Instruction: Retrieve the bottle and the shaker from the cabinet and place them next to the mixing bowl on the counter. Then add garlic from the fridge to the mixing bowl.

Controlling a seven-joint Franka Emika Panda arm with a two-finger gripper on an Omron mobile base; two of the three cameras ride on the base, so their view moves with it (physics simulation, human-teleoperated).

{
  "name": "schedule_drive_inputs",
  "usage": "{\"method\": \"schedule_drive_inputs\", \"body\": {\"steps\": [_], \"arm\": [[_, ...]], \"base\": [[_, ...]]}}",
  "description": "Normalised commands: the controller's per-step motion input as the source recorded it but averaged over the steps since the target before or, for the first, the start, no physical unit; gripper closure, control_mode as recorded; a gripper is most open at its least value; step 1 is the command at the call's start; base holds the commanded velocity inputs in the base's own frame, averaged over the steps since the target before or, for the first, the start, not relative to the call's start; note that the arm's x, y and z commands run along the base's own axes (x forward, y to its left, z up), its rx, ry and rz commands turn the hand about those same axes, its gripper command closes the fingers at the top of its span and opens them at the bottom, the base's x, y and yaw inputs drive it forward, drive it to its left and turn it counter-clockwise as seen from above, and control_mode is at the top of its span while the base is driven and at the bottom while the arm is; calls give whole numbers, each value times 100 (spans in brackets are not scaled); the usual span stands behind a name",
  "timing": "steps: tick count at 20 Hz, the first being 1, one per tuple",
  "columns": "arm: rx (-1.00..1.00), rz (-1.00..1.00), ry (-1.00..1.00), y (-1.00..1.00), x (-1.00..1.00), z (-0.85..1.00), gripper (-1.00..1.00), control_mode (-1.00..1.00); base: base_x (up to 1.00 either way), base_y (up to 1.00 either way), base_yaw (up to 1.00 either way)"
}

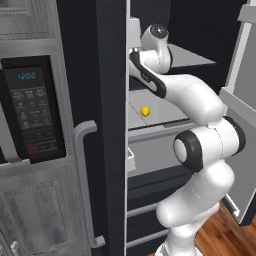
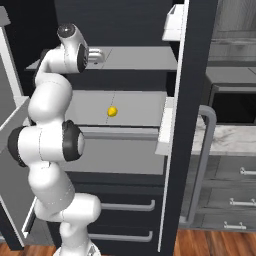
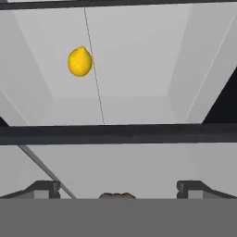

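I have the arm reaching into the open fridge (image 2: 190,125), hand at the upper shelf (image 2: 140,59). In the hand view the gripper (image 3: 118,187) stands spread wide, its two tips well apart and nothing pinched between them. A small pale tan lump, which I judge to be the garlic (image 3: 117,196), sits just at the bottom edge between the tips; the wide spread suits closing around it. A yellow lemon (image 3: 79,61) rests on the shelf below, well apart, and is not my target.
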Motion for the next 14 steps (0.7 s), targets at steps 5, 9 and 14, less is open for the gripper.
{"method": "schedule_drive_inputs", "body": {"steps": [5, 9, 14], "arm": [[0, 0, 0, 1, 37, 0, -100, -100], [-1, 0, 0, 5, 38, 0, -100, -100], [-2, 0, 0, 11, 36, 0, -100, -100]], "base": [[0, 0, 0], [0, 0, 0], [0, 0, 0]]}}
